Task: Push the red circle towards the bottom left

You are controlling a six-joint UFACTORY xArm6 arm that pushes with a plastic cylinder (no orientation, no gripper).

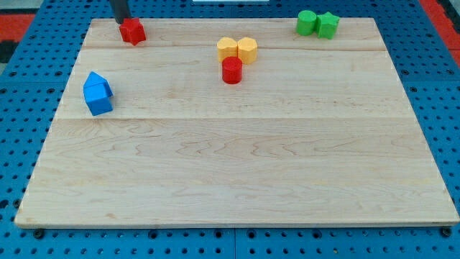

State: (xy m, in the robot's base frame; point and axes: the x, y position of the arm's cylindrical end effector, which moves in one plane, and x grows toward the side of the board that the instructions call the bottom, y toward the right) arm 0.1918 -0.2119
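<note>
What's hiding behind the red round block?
Two yellow blocks sit right behind the red circle, touching it. Their lower fronts are covered. My tip is far left, by another red block.

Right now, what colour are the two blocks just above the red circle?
Yellow blocks, touching the red circle; the camera view shows it.

Setting: robot lab bench.
Base: blue pegboard (29, 86), regular holes, around the board.
Work surface: pale wooden board (237, 158), bare planks.
Props: small coloured blocks, test-rig style.
Beyond: red matting (18, 18), the view's top corners.
</note>
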